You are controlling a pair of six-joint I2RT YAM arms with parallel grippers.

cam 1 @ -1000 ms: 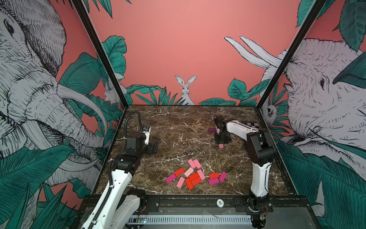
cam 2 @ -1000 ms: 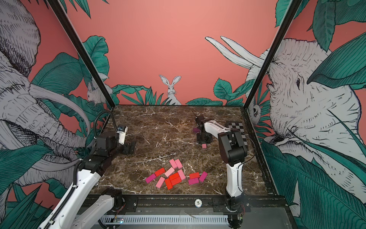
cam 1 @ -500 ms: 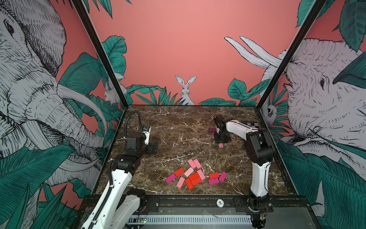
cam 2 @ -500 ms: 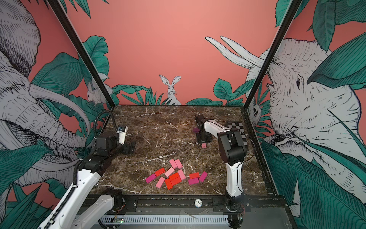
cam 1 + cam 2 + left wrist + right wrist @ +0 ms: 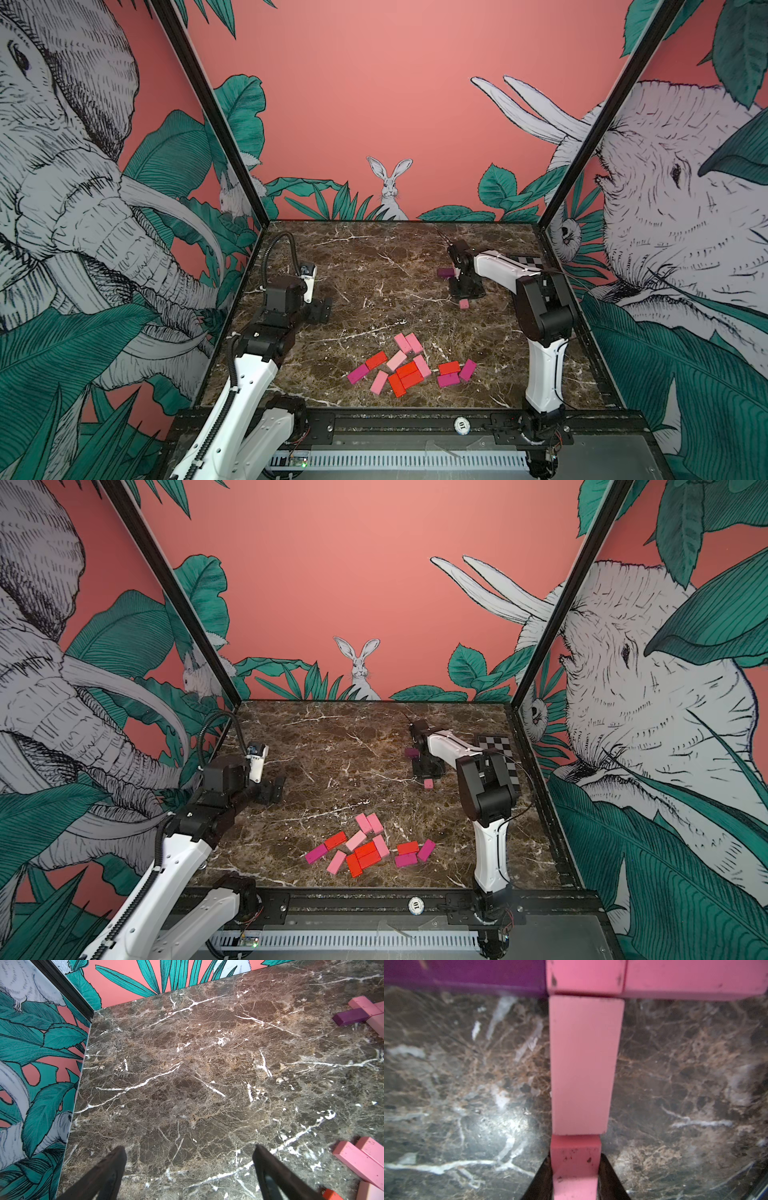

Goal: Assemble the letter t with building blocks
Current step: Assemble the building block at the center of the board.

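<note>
Pink block (image 5: pixel 575 1155) seemingly pinched, right claw (image 5: pixel 464 290) low

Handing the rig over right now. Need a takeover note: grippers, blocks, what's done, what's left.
Left gripper: open, empty, over bare marble.
Right gripper: shut on a pink block, lined up end to end with the stem.
Done: the crossbar, made of a dark purple block and two pink blocks. A light pink stem block butts under the middle one.
Left: release the held block as the second stem piece, probably then lengthen the stem. Spares sit in a loose pile near the front edge.
</note>
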